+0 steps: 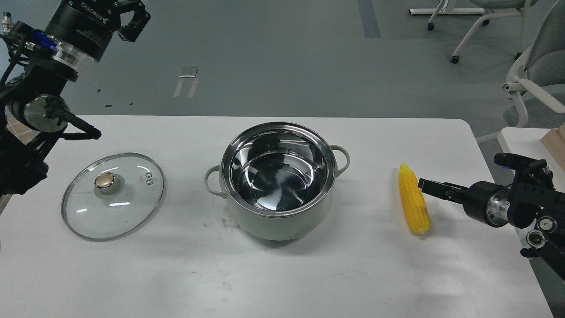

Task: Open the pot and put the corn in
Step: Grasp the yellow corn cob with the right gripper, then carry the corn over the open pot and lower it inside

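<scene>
Head view, forward and down

Pot (277,212) mid-table (309,282), lid (112,196) lying left of it, corn (414,205) lying right.

glass lid (112,195) flat on white table (282,274) | office chairs (536,75) far right

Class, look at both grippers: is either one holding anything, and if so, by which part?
Nothing is held. The left gripper is raised and empty; the right gripper is beside the corn, not closed on it.
</scene>
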